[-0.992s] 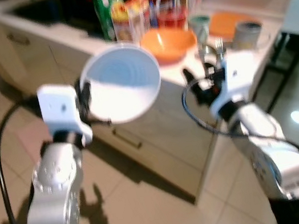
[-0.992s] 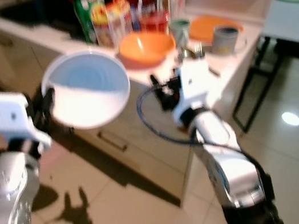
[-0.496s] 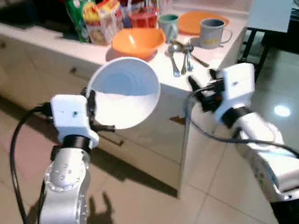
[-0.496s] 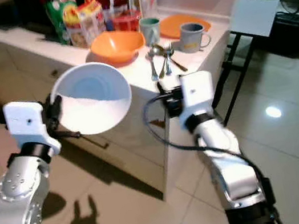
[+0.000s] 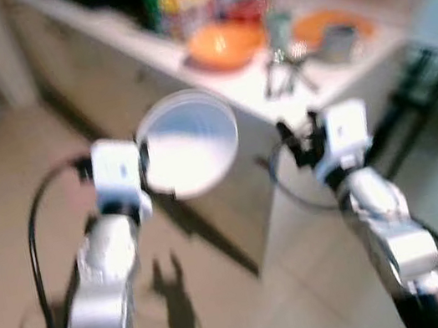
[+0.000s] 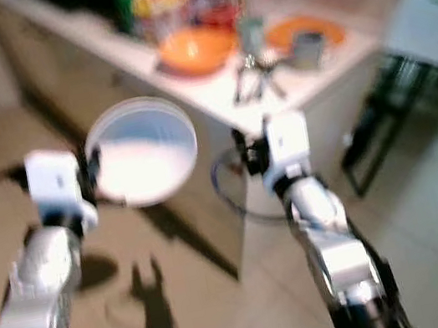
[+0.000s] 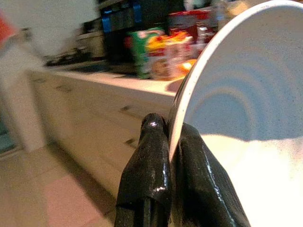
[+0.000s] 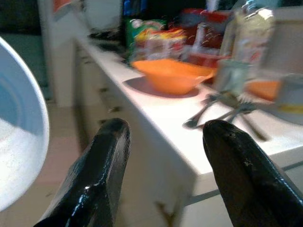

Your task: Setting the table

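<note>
Left gripper pinching white bowl by its rim, raised before counter. Right gripper beside bowl, fingers spread, empty; orange bowl and cutlery just beyond.

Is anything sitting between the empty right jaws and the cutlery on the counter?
Nothing visible does. The right gripper is open and empty, and past its jaws the white counter runs bare up to the cutlery. The orange bowl sits to one side.
</note>
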You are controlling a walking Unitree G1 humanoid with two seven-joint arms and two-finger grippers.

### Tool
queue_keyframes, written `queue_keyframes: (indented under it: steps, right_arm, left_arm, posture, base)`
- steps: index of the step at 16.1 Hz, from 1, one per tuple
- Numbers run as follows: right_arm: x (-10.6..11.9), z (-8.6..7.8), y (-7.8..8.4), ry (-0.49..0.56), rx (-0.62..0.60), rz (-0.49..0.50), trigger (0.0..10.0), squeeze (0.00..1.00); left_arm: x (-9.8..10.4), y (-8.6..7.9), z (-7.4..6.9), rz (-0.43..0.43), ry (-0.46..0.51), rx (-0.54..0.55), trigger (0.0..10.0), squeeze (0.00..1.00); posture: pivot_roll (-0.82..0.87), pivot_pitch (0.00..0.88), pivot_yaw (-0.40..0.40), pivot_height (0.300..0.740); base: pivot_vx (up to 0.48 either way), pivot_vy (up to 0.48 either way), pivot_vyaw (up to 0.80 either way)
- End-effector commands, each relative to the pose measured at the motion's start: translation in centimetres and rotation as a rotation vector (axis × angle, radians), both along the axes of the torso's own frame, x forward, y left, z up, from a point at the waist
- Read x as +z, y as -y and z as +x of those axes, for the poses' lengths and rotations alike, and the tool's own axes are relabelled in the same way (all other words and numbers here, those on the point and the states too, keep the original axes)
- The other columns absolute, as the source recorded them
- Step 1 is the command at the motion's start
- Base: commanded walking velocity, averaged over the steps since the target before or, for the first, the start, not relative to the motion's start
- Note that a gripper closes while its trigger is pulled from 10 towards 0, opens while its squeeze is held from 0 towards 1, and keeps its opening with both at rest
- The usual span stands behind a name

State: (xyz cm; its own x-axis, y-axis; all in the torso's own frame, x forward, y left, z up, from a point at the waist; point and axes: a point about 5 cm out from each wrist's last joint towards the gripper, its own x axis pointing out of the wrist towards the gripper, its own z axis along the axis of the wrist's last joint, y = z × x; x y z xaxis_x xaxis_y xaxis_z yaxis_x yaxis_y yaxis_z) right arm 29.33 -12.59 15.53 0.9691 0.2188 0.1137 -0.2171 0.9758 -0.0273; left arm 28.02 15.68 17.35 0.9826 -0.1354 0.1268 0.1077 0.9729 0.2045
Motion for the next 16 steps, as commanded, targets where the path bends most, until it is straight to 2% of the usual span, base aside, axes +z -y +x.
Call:
queue_keyframes:
  steps: [1, 8, 10, 11, 12, 14, 16]
  right_arm:
    - [-0.1, -0.1, 0.1, 0.003, -0.010, 0.003, 10.0, 0.00]
    - [0.3, 0.2, 0.9, 0.016, -0.035, -0.019, 10.0, 0.00]
    - [0.1, 0.2, 1.7, 0.003, -0.069, -0.011, 10.0, 0.00]
    - [0.0, 0.3, 2.2, -0.008, -0.097, 0.041, 10.0, 0.00]
    - [0.0, 0.3, 2.3, -0.010, -0.099, 0.053, 10.0, 0.00]
    - [-0.2, 0.4, 2.1, -0.028, -0.100, 0.044, 10.0, 0.00]
    - [-0.2, 0.6, 1.2, -0.031, -0.073, 0.076, 10.0, 0.00]
  left_arm:
    - [0.7, -0.1, 0.1, 0.004, 0.040, 0.016, 10.0, 0.00]
    - [0.5, -0.1, 0.6, -0.001, 0.047, 0.029, 10.0, 0.00]
    - [0.1, 0.1, 0.7, 0.007, 0.038, 0.036, 10.0, 0.00]
    - [0.1, 0.2, 0.5, 0.012, 0.039, 0.034, 10.0, 0.00]
    - [0.1, 0.2, 0.5, 0.016, 0.041, 0.033, 10.0, 0.00]
    - [0.1, -0.2, 0.6, 0.016, 0.039, 0.050, 10.0, 0.00]
    - [0.4, -0.6, 1.1, 0.015, 0.046, 0.061, 10.0, 0.00]
  posture:
    - [0.11, 0.000, -0.037, 0.740]
    - [0.08, 0.000, -0.025, 0.740]
    - [0.09, 0.000, -0.031, 0.740]
    - [0.09, 0.000, -0.035, 0.740]
    - [0.09, 0.000, -0.035, 0.740]
    - [0.10, 0.000, -0.040, 0.740]
    - [0.11, 0.000, -0.039, 0.740]
  base:
    - [0.000, -0.382, 0.80]
    - [0.000, -0.385, 0.80]
    - [0.000, -0.382, 0.80]
    - [0.000, -0.386, 0.00]
    - [0.000, -0.382, 0.00]
    - [0.000, -0.382, 0.00]
    - [0.000, -0.382, 0.00]
